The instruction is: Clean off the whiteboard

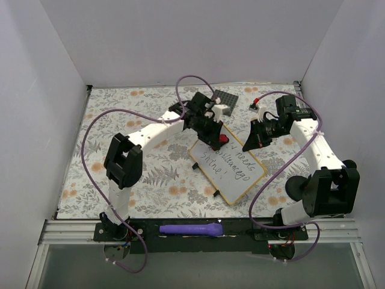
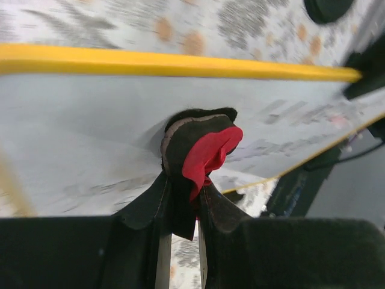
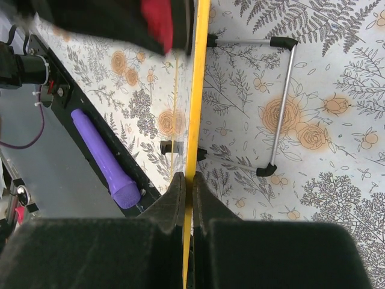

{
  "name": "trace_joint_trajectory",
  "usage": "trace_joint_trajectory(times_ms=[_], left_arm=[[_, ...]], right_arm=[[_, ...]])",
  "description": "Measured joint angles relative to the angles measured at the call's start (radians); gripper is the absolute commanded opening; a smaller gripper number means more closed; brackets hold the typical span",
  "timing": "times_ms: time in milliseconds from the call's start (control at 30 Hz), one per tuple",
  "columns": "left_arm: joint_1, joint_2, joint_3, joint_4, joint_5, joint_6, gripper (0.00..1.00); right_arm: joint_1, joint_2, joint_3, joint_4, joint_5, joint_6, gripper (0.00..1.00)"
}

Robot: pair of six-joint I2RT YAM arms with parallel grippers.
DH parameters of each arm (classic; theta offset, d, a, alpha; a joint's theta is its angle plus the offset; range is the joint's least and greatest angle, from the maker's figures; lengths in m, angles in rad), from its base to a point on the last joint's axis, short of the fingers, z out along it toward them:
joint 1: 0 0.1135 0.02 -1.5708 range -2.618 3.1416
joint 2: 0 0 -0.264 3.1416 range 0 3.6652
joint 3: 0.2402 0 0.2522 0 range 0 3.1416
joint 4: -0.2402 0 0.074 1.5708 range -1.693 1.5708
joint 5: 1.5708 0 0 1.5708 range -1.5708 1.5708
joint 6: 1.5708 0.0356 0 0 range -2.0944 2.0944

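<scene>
The whiteboard (image 1: 237, 173) edge sits between right fingers (image 3: 173, 201); left fingers' (image 2: 142, 211) eraser (image 2: 204, 153) touches it.

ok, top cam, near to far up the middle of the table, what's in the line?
Purple cylindrical tool on the base rail → whiteboard with black handwriting → dark grey studded plate. Left out: left gripper and its red-and-black eraser, overlapping the board's far end.

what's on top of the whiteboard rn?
Black handwriting and a red-and-black wiper, held against the whiteboard by the left pincer. Whatever writing lies under the wiper is covered.
</scene>
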Motion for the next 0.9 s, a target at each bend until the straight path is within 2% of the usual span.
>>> trace_joint_trajectory(times_ms=[133, 233, 400, 533, 633, 900], left_arm=[[-0.121, -0.003, -0.054, 0.0, 0.058, -0.005, 0.0], [-0.156, -0.003, -0.096, -0.011, 0.103, -0.006, 0.0], [-0.057, -0.001, -0.082, -0.014, 0.142, -0.022, 0.0], [0.055, 0.001, -0.05, 0.001, 0.1, -0.031, 0.0], [0.071, 0.002, -0.033, 0.0, 0.067, -0.027, 0.0], [-0.109, 0.0, -0.056, 0.001, 0.064, -0.016, 0.0]], right_arm=[[-0.003, -0.013, -0.014, 0.015, 0.0, 0.004, 0.01], [-0.003, -0.024, -0.026, 0.028, -0.003, 0.007, 0.01], [-0.002, -0.03, -0.03, 0.032, -0.005, 0.006, 0.01], [-0.003, -0.037, -0.037, 0.041, -0.005, 0.008, 0.01], [-0.003, -0.04, -0.039, 0.044, -0.004, 0.009, 0.01], [-0.005, -0.048, -0.045, 0.047, 0.005, 0.009, 0.01]])
